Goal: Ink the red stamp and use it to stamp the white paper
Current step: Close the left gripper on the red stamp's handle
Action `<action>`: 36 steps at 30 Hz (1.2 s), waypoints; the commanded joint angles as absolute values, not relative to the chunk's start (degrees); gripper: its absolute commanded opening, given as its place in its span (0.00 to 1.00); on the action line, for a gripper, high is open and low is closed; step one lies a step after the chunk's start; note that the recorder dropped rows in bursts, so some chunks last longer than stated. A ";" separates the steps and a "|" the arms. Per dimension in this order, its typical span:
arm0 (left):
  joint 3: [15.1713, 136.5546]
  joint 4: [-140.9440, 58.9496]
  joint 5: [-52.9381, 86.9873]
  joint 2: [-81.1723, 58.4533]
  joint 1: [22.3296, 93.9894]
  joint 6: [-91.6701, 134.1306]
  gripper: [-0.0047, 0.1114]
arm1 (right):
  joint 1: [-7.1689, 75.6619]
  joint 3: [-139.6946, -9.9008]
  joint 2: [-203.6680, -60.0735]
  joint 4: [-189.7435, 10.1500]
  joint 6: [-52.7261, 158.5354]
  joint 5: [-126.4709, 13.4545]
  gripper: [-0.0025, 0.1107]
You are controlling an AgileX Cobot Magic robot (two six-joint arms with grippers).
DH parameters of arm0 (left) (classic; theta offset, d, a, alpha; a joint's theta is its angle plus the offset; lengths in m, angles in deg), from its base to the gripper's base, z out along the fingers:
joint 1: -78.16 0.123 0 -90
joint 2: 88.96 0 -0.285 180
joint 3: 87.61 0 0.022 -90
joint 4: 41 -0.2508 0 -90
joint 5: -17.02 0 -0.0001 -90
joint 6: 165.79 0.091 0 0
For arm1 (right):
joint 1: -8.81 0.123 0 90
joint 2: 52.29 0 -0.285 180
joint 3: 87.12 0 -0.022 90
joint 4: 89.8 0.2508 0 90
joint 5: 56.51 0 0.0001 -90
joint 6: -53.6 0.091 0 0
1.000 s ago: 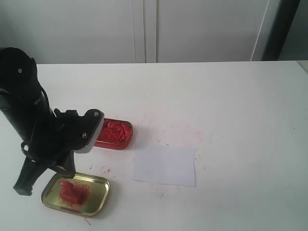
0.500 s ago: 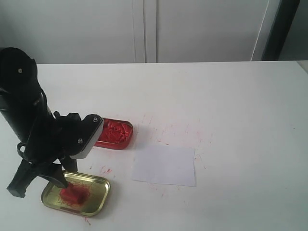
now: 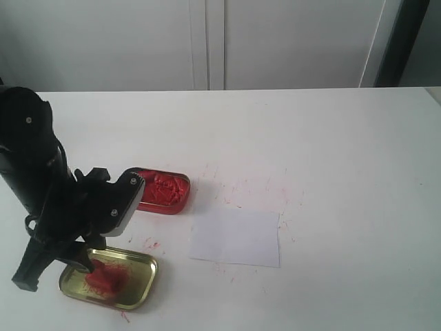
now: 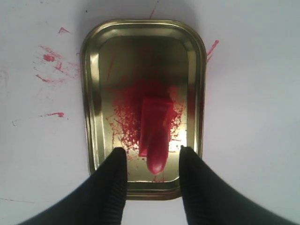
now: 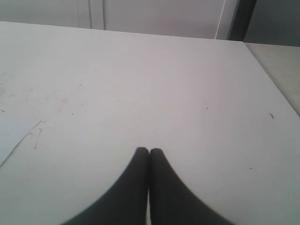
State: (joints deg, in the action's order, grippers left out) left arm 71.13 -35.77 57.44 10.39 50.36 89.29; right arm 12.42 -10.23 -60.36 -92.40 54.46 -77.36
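A small glossy red stamp (image 4: 157,136) stands upright inside a gold tin lid (image 4: 89,93) smeared with red ink, at the near left of the white surface (image 3: 331,152). Its base runs parallel to the lid's long sides. The narrower, rounded end points toward the left gripper (image 4: 151,153) and the squarer end points away. That gripper is part open, one finger on each side of the rounded end, with a gap on both sides. The white paper (image 3: 236,236) lies to the right, well apart. The right gripper (image 5: 149,152) is closed, fingers together.
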 commanded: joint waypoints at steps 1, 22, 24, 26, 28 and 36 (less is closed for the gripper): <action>70.55 -35.29 57.34 10.27 50.14 88.75 0.41 | 12.15 -9.90 -60.07 -92.62 54.72 -76.44 0.02; 70.47 -35.05 56.00 14.28 50.14 89.64 0.41 | 12.15 -9.90 -60.07 -92.62 54.72 -76.44 0.02; 70.47 -35.05 56.00 14.28 50.14 89.64 0.41 | 12.15 -9.90 -60.07 -92.62 54.72 -76.44 0.02; 70.47 -35.05 56.00 14.28 50.14 89.64 0.41 | 12.15 -9.90 -60.07 -92.62 54.72 -76.44 0.02; 70.47 -35.05 56.00 14.28 50.14 89.64 0.41 | 12.15 -9.90 -60.07 -92.62 54.72 -76.44 0.02; 70.47 -35.05 55.82 17.09 50.14 89.64 0.41 | 12.15 -9.90 -60.07 -92.62 54.72 -76.44 0.02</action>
State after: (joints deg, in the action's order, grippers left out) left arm 70.89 -35.86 54.98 16.37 50.36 89.64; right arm 12.42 -10.23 -60.36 -92.40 54.46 -77.36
